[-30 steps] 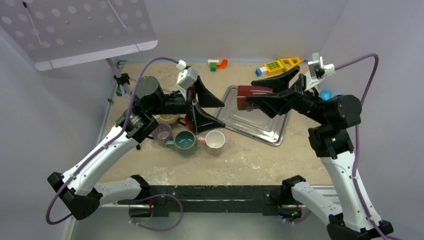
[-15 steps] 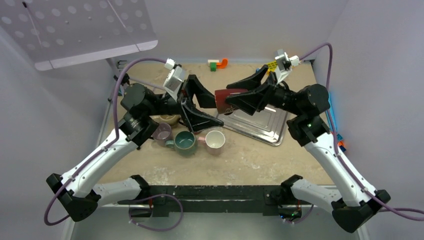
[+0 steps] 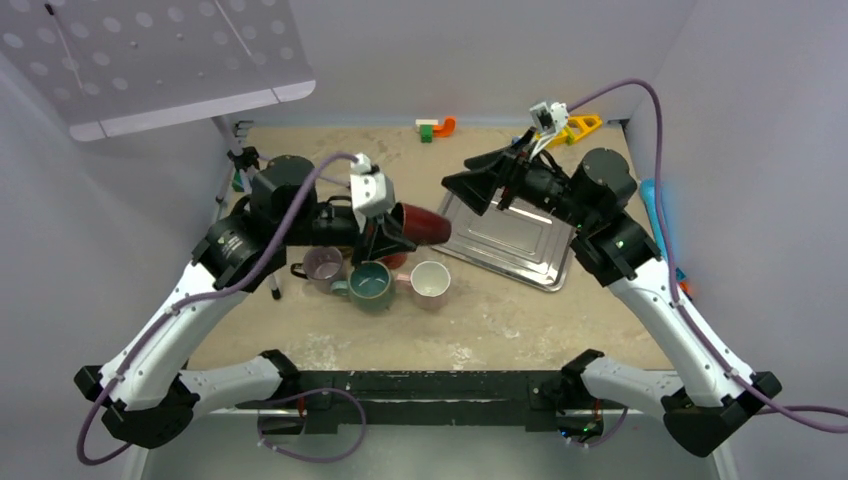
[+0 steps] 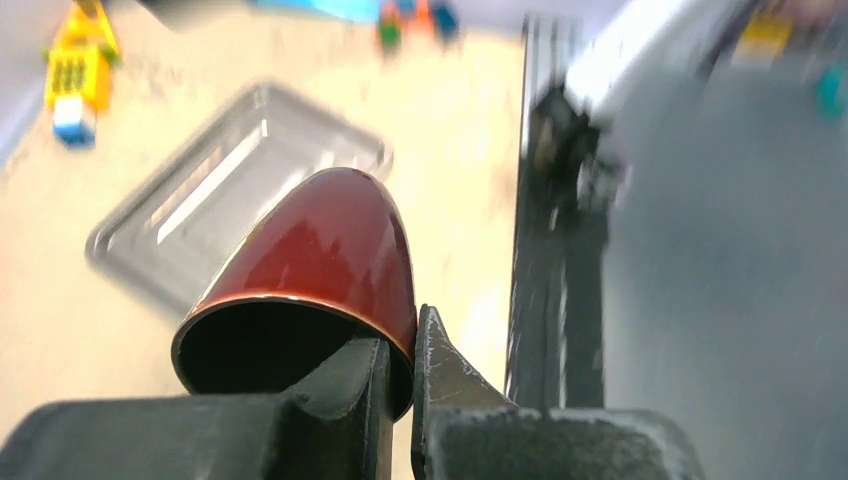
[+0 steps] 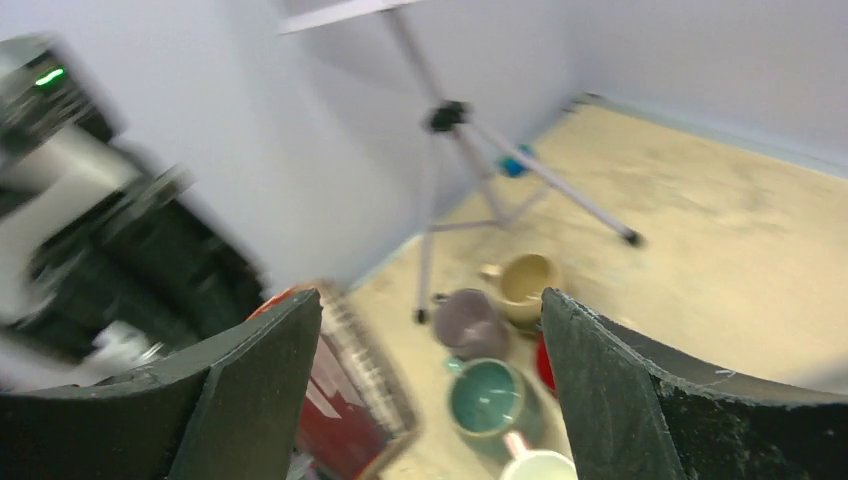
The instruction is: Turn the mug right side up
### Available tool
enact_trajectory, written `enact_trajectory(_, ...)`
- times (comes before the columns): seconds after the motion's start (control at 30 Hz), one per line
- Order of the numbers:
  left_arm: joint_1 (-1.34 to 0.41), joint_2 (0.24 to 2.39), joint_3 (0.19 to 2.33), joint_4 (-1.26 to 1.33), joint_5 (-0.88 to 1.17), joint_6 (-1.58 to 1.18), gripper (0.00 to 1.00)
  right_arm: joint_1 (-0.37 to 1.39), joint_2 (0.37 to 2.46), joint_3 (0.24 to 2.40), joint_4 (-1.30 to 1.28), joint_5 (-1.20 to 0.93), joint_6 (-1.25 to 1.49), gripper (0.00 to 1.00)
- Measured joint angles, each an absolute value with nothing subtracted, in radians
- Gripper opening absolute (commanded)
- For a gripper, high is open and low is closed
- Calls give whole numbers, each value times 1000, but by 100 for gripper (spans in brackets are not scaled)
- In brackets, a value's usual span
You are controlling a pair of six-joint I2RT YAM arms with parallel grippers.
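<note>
Nearest the arm bases, a teal mug (image 3: 371, 285) stands upright on the desk (image 3: 500, 320) among others. Just beyond and above them, the left pincer (image 4: 402, 352) clamps the rim of the red mug (image 4: 320, 250), which hangs in the air on its side, base toward the tray (image 3: 510, 240). Farther off, the right pincer (image 5: 428, 310) gapes empty. I judge the task about halfway: tipping the mouth upward and setting the mug down remain.
</note>
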State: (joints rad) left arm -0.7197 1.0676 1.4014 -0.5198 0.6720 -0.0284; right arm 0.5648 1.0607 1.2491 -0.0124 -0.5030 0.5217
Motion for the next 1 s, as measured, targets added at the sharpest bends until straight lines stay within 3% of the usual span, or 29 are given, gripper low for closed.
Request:
enact_trajectory(0.17, -738, 1083, 1490, -1147, 608, 486, 0, 525, 1059, 1298, -282, -172, 447, 89)
enact_trajectory(0.3, -781, 1089, 1370, -1378, 508, 637, 0, 507, 1059, 1282, -416, 21, 434, 90)
enact_trajectory(0.5, -849, 1116, 1058, -1400, 327, 680, 0, 503, 1052, 1212, -468, 122, 432, 90)
enact_trajectory(0.73, -854, 1180, 867, -1184, 173, 667, 0, 503, 1052, 1177, -474, 159, 433, 91)
enact_trajectory(0.83, -854, 1179, 817, -1108, 158, 666, 18, 501, 1052, 1161, -471, 170, 433, 91)
enact_trajectory(1.0, -858, 1141, 742, -1031, 160, 669, 73, 480, 1054, 1128, -474, 170, 434, 91)
